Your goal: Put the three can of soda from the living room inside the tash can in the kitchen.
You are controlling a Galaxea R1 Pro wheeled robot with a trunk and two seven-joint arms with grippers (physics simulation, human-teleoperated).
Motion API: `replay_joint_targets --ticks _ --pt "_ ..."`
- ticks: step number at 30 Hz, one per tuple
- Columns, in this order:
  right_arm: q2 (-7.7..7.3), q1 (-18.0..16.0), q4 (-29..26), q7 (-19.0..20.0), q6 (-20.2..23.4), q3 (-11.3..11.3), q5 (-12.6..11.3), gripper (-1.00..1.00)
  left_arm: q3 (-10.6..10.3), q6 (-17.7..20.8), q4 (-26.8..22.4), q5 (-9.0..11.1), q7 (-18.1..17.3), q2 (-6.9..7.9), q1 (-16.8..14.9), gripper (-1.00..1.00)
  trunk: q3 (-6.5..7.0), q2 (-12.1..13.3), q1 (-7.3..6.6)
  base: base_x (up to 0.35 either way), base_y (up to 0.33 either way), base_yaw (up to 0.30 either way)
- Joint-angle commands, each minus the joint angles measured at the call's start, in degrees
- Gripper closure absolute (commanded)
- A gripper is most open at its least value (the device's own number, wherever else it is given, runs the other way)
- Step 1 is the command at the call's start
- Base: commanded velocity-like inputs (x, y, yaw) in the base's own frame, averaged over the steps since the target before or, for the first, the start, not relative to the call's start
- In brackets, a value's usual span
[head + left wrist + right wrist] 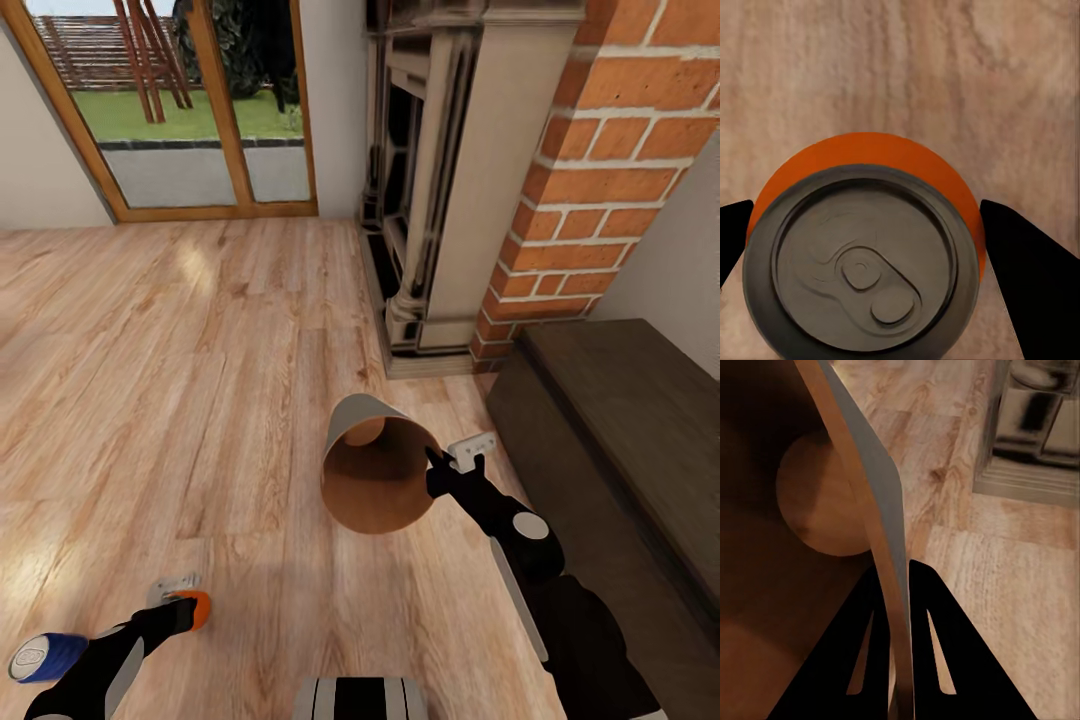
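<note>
A soda can [862, 255] is gripped between the left fingers [1031, 277] above the wood floor [200, 380]. The bin [375, 475] is held tilted, its rim pinched by the closed right fingers [937, 652].

Orange can of soda [862, 255], grey top; tash can [372, 470] grey outside, brown inside; red brick chimney [590, 180].

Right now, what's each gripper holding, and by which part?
Left gripper is shut on an orange can of soda, gripped by its sides. Right gripper is shut on the tash can, pinching its rim wall.
</note>
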Motion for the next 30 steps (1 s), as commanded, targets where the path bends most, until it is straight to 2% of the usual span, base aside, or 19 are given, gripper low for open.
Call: replay_joint_targets --ticks 1,30 --pt "0.02 0.0 0.0 0.4 0.0 0.0 -0.6 1.0 0.0 0.0 0.0 0.0 0.0 0.0 0.0 1.0 0.23 0.0 -0.03 0.0 0.0 0.0" --pt "0.12 0.0 1.4 0.0 0.4 0.0 -0.6 1.0 -0.1 -0.2 -0.8 0.3 -0.3 0.08 0.0 1.0 6.66 0.4 -0.78 0.0 0.0 0.0"
